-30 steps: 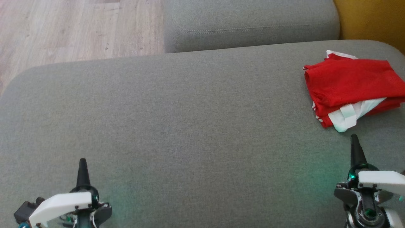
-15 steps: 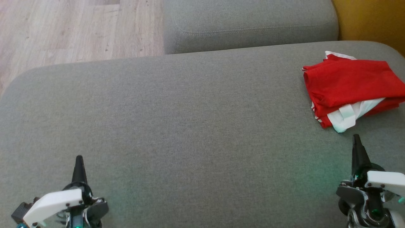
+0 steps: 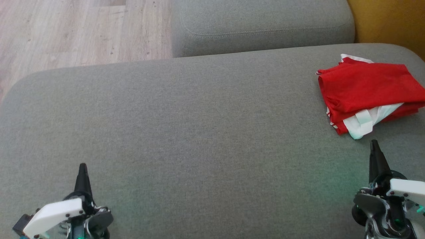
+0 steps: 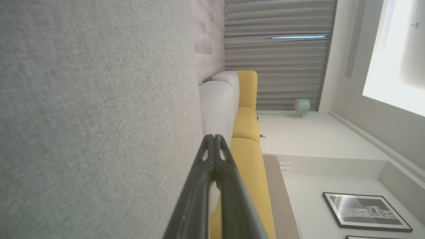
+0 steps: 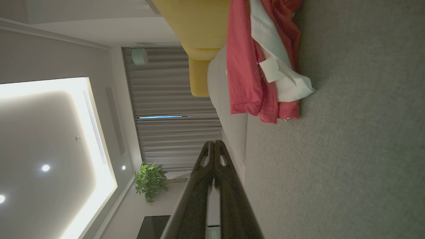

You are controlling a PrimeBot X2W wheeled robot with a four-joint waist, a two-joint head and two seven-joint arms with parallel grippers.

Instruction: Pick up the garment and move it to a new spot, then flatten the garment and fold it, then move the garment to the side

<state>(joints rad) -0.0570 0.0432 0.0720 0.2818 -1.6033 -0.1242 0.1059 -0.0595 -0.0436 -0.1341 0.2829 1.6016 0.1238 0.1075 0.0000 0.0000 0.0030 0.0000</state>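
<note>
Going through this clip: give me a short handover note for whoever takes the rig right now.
Left gripper: shut, empty, over bare cushion at the lower left.
Right gripper: shut, empty, just short of the garment, not touching it.
Garment: red and white, folded, lying at the cushion's right side.
Done: it looks folded and set aside.
Left: probably nothing; a white part pokes out at the near edge, so tidy it if wanted.

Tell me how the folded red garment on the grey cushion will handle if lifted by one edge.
The folded red-and-white fabric garment looks thin and limp, so it would likely droop and unfold. Its loose white flap may dangle.
</note>
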